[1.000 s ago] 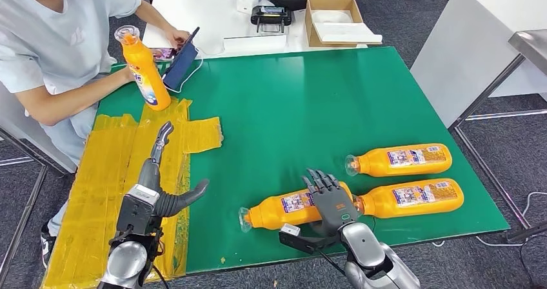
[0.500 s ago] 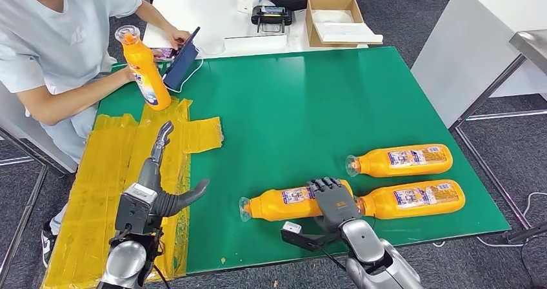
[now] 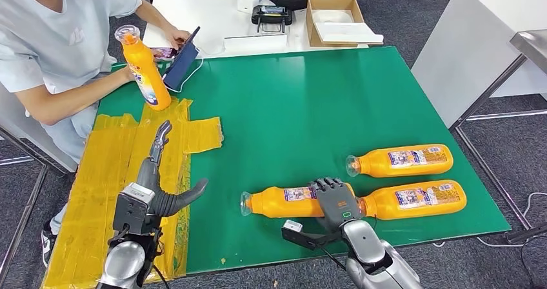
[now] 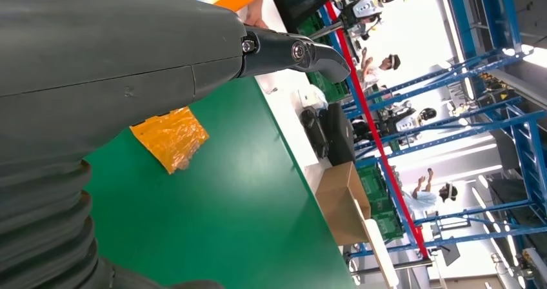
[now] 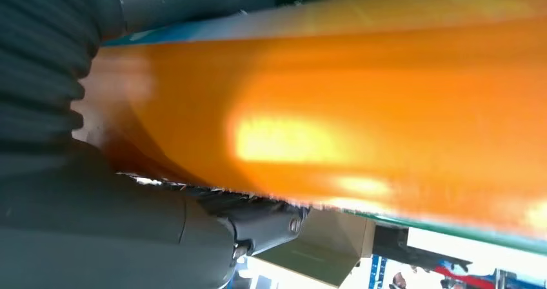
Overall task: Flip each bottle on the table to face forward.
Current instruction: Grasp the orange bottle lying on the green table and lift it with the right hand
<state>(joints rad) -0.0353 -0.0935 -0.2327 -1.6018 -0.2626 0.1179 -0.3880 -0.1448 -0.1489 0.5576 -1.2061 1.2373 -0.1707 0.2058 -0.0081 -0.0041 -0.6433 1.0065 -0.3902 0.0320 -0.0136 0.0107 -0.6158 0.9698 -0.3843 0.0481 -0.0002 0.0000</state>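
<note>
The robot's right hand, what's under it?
Under the right hand lies an orange bottle on its side on the green table. The hand covers the bottle's bottom end.

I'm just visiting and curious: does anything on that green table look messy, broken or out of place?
Nothing is spilled or broken. The oddest thing is the yellow tape, stuck in crinkled, overlapping strips over the green table, one piece jutting out. Three orange bottles lie on their sides; the right hand grips one.

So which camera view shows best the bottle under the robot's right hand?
The head view: the lying bottle shows from its clear cap to where the right hand covers it, label visible. The right wrist view shows just a blurred orange surface close up. The left wrist view looks elsewhere, across the green table.
</note>
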